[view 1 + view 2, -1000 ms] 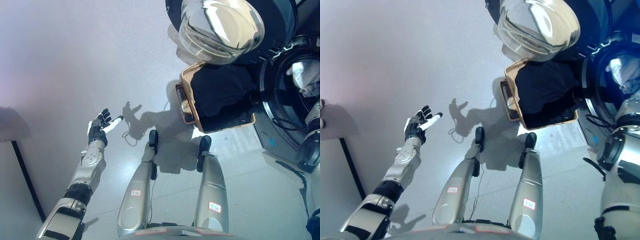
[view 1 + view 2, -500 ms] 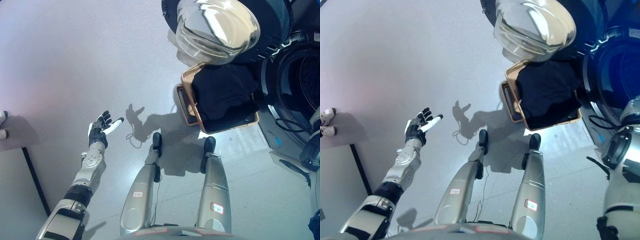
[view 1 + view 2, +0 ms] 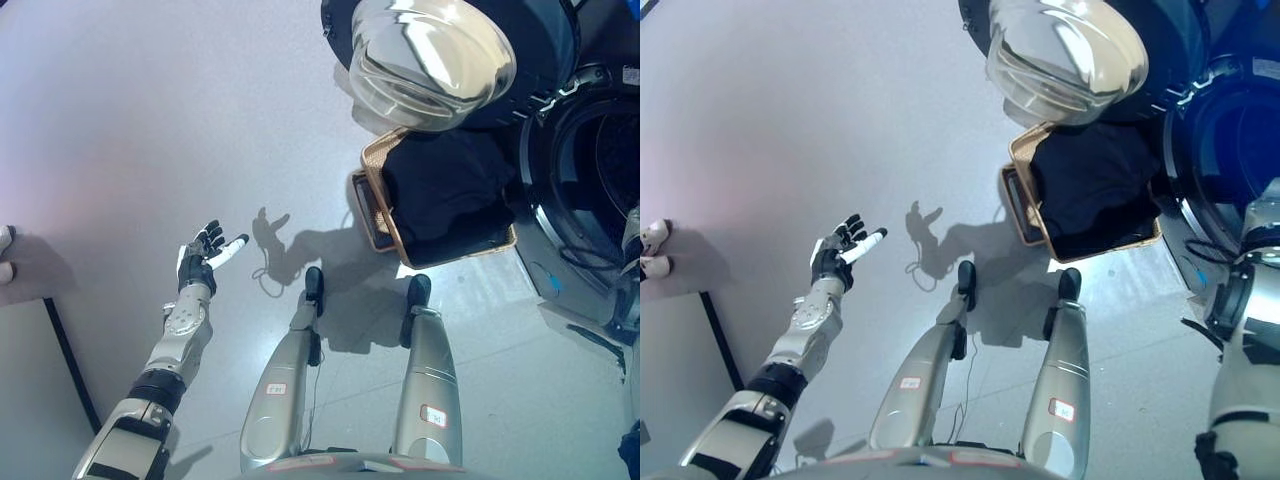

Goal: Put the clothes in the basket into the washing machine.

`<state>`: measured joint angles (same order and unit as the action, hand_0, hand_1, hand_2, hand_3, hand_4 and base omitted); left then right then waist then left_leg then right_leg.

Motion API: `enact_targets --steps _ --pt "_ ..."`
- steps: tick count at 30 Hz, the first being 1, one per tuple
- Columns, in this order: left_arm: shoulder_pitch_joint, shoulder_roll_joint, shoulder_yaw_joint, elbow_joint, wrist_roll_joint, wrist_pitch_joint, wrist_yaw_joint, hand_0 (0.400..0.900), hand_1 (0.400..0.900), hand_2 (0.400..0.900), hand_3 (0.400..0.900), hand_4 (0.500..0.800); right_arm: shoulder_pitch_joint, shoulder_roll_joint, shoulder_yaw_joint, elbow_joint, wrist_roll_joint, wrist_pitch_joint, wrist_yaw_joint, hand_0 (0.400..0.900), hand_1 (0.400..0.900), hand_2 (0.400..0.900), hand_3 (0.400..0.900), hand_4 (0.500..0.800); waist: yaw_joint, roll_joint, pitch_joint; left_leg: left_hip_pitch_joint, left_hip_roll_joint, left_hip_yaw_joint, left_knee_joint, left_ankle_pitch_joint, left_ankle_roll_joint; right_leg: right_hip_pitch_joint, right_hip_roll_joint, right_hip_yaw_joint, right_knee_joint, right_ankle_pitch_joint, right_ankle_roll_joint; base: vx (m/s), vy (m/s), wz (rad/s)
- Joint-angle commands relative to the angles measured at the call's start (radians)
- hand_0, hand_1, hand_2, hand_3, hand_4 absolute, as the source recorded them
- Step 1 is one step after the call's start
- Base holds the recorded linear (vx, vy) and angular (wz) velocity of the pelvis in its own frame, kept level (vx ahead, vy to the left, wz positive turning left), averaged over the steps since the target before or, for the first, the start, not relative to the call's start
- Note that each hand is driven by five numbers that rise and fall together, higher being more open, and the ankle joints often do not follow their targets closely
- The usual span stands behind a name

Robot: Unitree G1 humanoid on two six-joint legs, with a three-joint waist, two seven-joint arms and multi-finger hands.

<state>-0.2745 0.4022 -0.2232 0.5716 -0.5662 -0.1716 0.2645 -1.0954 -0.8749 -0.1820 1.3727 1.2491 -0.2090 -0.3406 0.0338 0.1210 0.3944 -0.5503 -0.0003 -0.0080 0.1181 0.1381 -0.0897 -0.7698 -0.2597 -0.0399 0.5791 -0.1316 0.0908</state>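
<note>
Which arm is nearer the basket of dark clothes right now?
Right. The right arm rises beside the washing machine, just right of the basket; its hand is unseen. The left hand hangs open, far left.

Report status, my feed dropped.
Left hand open, idle. Right hand unseen. Dark clothes in basket. Washer door open.

A tan woven basket stands on the floor, just beside the washer and below its swung-open door. Dark clothes fill the basket, heaped to its rim and hiding the inside. The door is round, with a bulging clear glass bowl in a dark ring. The washer's round drum opening faces the basket's right side.
</note>
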Motion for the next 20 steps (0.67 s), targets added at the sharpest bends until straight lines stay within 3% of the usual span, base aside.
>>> enact_targets --steps 1,12,20 --pt "0.029 0.032 0.036 0.015 0.022 -0.074 -0.007 0.9 0.9 0.9 0.9 0.8 0.074 -0.024 0.175 -0.027 -0.215 0.029 0.084 0.9 0.9 0.9 0.9 0.8 -0.014 -0.039 -0.114 0.026 0.099 -0.069 0.027 -0.054 -0.093 0.053 -0.015 0.048 -0.118 0.113 0.054 -0.03 -0.02 -0.08" --pt "-0.064 0.013 0.034 0.105 0.093 -0.092 0.008 0.9 0.9 0.9 0.9 0.8 0.228 0.122 0.433 -0.199 -0.869 0.067 0.042 0.9 0.9 0.9 0.9 0.8 -0.041 -0.082 -0.104 0.076 0.097 -0.074 0.059 -0.08 -0.067 0.135 -0.003 0.054 -0.173 0.157 0.058 0.0 0.014 -0.11" --pt "-0.131 -0.002 -0.005 0.231 0.149 -0.064 -0.005 0.9 0.9 0.9 0.9 0.8 0.311 0.222 0.467 -0.162 -1.028 0.103 0.055 0.9 0.9 0.9 0.9 0.8 -0.067 -0.104 -0.137 0.187 0.099 -0.048 0.068 -0.123 -0.054 0.273 -0.001 0.055 -0.279 0.201 0.068 0.06 0.04 -0.18"
